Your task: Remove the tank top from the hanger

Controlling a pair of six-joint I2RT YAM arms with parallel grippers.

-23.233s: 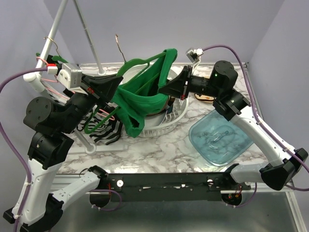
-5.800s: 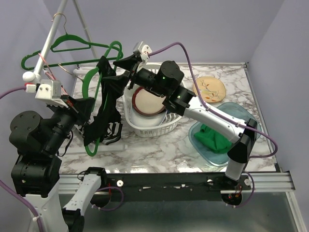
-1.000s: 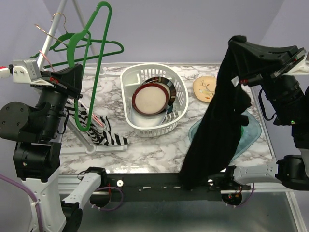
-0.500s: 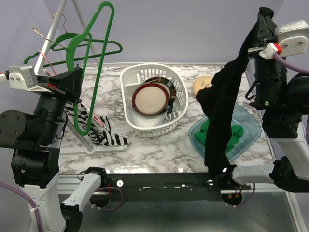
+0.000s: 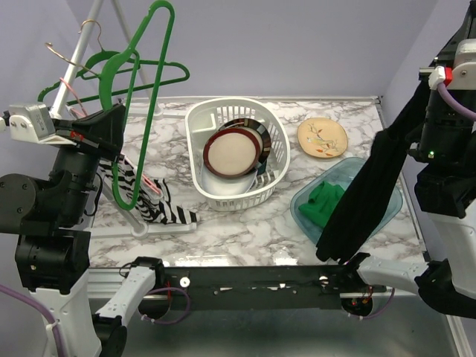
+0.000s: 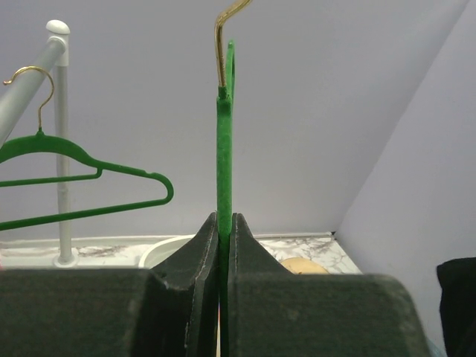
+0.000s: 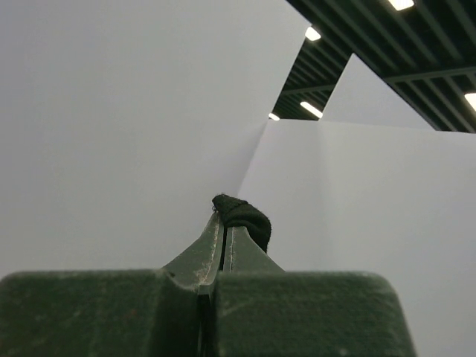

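While the right gripper [image 7: 224, 220] pinches its strap, the tank top [image 5: 368, 193] hangs lengthwise, hem down.

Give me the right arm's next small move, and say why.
Probably lower the right gripper so the black tank top sinks toward the teal bin before opening. The top hangs free from that shut gripper, high on the right. The bin already holds a green garment. The green hanger clamped in the left gripper is bare, so the pull-off looks finished.

High rear overview, wrist views upward, left shares hanger [image 6: 224, 149]
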